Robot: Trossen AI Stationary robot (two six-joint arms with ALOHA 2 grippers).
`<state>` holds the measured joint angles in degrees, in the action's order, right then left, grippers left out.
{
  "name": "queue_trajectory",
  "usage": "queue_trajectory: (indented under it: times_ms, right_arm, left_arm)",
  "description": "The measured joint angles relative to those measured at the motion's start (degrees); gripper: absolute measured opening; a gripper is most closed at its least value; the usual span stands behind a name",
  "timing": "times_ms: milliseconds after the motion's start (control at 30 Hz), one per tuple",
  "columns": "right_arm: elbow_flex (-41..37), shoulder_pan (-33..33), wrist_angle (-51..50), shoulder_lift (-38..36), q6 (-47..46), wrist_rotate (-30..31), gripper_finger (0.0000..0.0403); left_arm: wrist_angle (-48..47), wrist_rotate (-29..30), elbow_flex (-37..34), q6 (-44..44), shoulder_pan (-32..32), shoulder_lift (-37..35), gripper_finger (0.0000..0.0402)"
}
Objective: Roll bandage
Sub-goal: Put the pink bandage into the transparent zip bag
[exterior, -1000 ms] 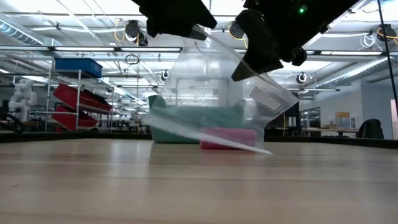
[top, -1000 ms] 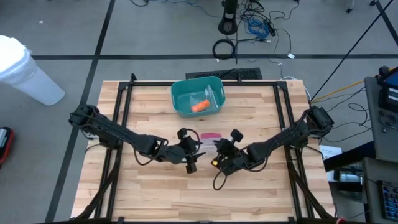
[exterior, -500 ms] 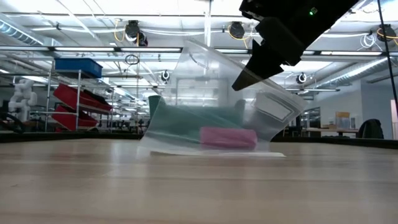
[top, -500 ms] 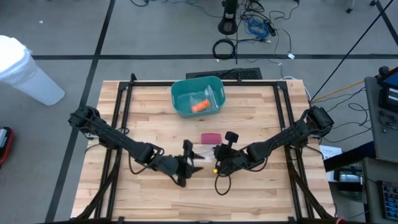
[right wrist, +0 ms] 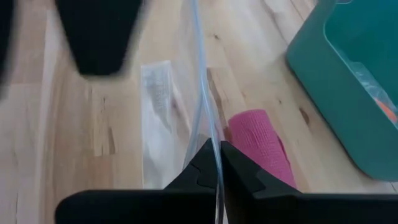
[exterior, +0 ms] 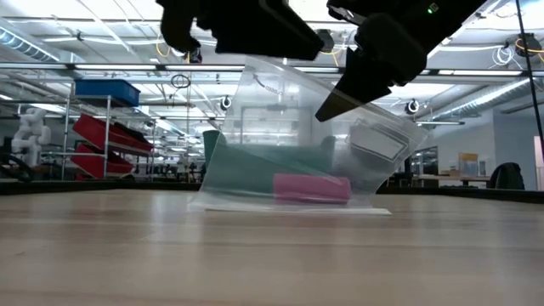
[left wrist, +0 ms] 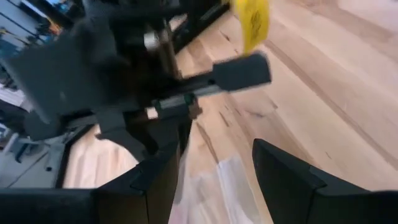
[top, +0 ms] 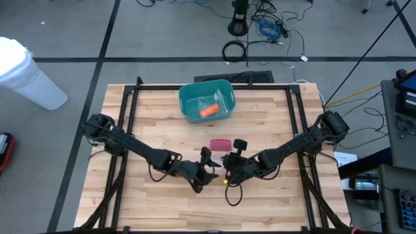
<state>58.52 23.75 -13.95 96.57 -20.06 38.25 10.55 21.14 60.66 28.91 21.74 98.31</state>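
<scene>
Clear plastic bag (exterior: 289, 136) is pinched at its rim by the right gripper (right wrist: 214, 163), fingers clamped together on the film.

Pink bandage roll (top: 220, 143) is seen lying behind the bag on the wooden table (top: 162, 117), just in front of the teal bin (top: 205, 99); it looks soft, short and tightly wound. The left gripper (left wrist: 211, 165) is held with fingers apart beside the bag mouth. For a clean step, the opposite rim is best caught while the right hold is kept steady, so the mouth is spread.

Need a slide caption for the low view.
Right gripper pinches a clear bag upright; pink bandage behind it.
</scene>
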Motion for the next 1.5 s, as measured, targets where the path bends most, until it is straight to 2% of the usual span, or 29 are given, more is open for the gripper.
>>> queue_trajectory:
  times_ms: [200, 567, 1000, 1267, 1500]
  right_arm:
    - [0.0, 0.0, 0.3, 0.0, 1.0, -1.0, 0.0]
    - [0.0, 0.0, 1.8, 0.0, 1.3, -1.3, 0.0]
    - [0.0, -0.2, 2.4, 0.0, 1.3, -0.9, 0.0]
    - [0.0, -0.2, 2.2, 0.0, -0.3, 2.2, 0.0]
    - [0.0, -0.2, 2.3, 0.0, -0.3, 2.2, 0.0]
  left_arm:
    - [3.5, -2.9, 0.0, 1.4, -1.6, 3.3, 0.0209]
    - [4.8, 4.0, 0.0, 2.0, -2.0, 4.5, 0.0209]
    - [3.1, 4.2, 0.0, 1.7, -2.2, 5.5, 0.0209]
    - [1.2, 7.8, 0.0, 1.5, -1.8, 5.5, 0.0209]
    - [0.4, 10.2, 0.7, 1.7, -1.4, 5.5, 0.0166]
